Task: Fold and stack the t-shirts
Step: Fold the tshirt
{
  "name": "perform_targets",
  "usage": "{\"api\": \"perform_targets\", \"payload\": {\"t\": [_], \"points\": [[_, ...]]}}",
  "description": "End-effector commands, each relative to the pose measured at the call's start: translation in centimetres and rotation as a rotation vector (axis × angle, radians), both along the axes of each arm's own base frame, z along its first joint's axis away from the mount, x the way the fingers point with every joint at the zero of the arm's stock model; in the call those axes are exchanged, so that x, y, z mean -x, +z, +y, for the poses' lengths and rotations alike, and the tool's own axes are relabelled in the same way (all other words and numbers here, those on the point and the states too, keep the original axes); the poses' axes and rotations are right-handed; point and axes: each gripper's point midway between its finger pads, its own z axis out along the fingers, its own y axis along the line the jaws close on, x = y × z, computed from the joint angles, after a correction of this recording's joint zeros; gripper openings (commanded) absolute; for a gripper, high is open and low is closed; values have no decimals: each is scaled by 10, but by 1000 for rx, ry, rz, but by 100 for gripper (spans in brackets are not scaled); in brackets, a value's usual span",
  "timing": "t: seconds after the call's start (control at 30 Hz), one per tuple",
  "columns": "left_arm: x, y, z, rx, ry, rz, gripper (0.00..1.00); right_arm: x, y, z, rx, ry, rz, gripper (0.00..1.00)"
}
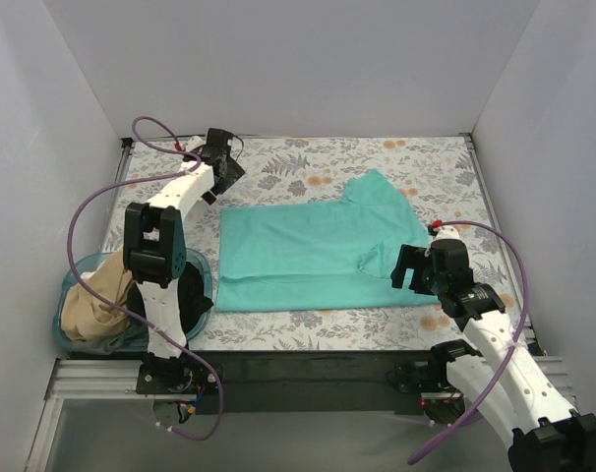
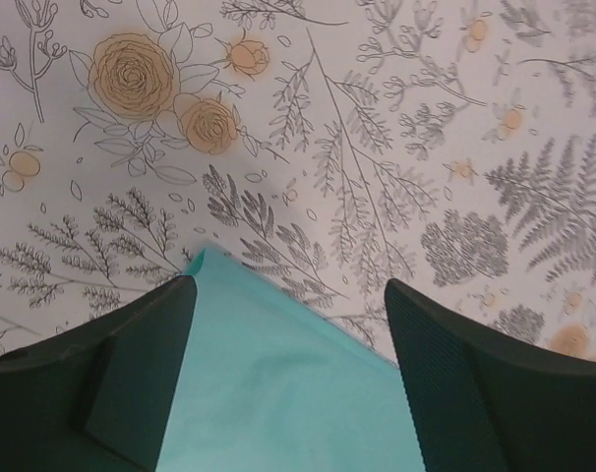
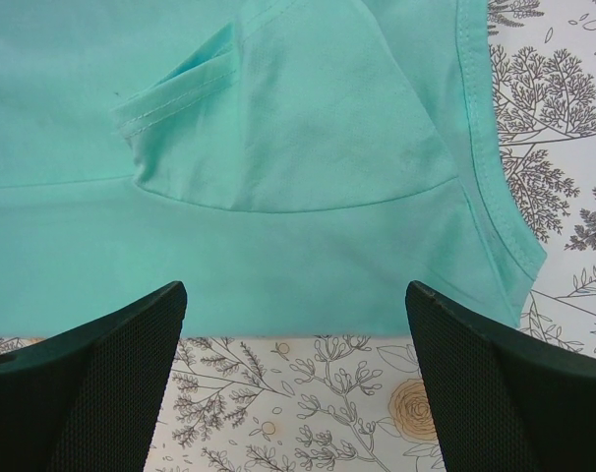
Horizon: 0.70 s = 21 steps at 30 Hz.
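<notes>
The teal shirt (image 1: pixel 298 261) lies flat on the bench (image 1: pixel 308 157), long axis left to right, its far-left corner just under the spread left end effector (image 2: pixel 290 283), its near-right edge just ahead of the spread right end effector (image 3: pixel 296 285).

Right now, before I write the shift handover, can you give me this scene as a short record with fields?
teal t-shirt: spread flat mid-table, one sleeve folded onto the body
tan t-shirt: bunched in the basket, unfolded
basket: blue, at the table's near-left corner
left jaws: open, empty, a far corner of the teal t-shirt shows between them in the wrist view
right jaws: open, empty, over the teal t-shirt's near edge at its right end
stack: not yet begun
</notes>
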Motion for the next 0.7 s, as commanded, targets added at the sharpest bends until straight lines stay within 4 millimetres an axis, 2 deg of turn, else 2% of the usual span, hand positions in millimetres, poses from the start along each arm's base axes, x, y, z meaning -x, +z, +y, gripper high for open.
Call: {"api": "perform_targets", "payload": {"t": [0.0,0.17,0.3,0.43,0.63,0.67], "points": [[10,-18,8,-19,-6,115,74,-2,7,2,-3,22,-23,98],[11,-55,15,-37,20,182,64,-2,7,3,-8,27,-25,98],[16,-77,17,-43,18,229,54,-1,6,4,-9,31,-21,98],[17,-84,19,-49,23,247,43,-1,5,4,-9,32,-16,98],[27,-86,21,-48,22,254,19,-2,5,3,-6,24,-20,98],[34,-91,21,-46,17,270,15,-1,5,3,-6,25,-19,98]]}}
